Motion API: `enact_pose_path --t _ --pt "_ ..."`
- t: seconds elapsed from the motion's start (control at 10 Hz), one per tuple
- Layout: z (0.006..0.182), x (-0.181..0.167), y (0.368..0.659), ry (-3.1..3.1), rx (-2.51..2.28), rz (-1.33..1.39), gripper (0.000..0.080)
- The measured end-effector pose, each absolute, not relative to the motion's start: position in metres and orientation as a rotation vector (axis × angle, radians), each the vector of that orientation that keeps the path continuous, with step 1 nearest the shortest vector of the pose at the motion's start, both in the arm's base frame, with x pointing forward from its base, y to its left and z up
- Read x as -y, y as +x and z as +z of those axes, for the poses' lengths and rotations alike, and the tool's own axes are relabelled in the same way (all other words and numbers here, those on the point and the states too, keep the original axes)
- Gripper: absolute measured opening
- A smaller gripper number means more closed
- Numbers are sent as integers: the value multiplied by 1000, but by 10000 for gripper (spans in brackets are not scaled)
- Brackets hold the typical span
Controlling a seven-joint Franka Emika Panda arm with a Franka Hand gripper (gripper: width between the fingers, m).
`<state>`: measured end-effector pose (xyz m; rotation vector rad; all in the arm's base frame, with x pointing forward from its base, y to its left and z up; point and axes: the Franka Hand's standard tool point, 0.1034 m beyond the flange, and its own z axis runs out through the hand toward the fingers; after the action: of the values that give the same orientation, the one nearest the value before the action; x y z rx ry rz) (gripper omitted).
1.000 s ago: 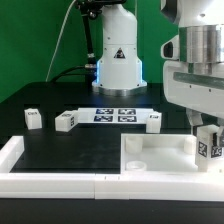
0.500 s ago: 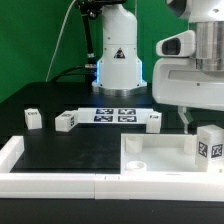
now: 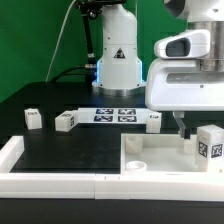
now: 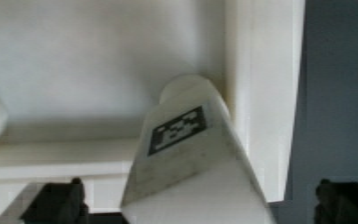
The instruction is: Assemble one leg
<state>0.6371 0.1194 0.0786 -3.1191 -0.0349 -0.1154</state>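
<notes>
Reading across the exterior view from its left: three spare legs are standing well apart on the black table (image 3: 60,150), the first (image 3: 33,118) and second (image 3: 66,121) to the left of the marker board (image 3: 112,114) and the third (image 3: 153,121) just to its right. A white border rail (image 3: 60,180) is running along the front edge. Further right, the large square panel (image 3: 160,155) is lying flat with a raised corner socket (image 3: 137,165) showing.

At the far right, the leg (image 3: 210,146) being assembled is standing upright on the panel's corner, its tag facing the camera. The gripper (image 3: 181,124) is hanging above the panel, with its open fingers on either side of this leg; in the wrist view the leg (image 4: 185,150) is lying between the dark fingertips (image 4: 60,197) without touching either, so the claw is standing spread and empty.

The leg appears to be a small, rigid, light plastic block (probably smooth and somewhat slippery). Gripping across its flat opposite faces, near mid-height, is likely the surest hold.
</notes>
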Motion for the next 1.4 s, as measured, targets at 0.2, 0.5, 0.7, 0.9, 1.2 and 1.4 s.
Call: enact_pose_path --t 0.2,0.5,0.7,0.9,1.2,1.4 --pt "79 -118 638 -3116 246 -123 649" --pt "79 -117 638 -3120 218 -123 396" --pt "79 -118 638 -3115 91 -121 290" --pt "79 -115 639 -3072 -329 -112 290" --pt "78 -104 636 -2996 -789 -95 290" --pt "78 -94 635 -2939 -1034 -100 296"
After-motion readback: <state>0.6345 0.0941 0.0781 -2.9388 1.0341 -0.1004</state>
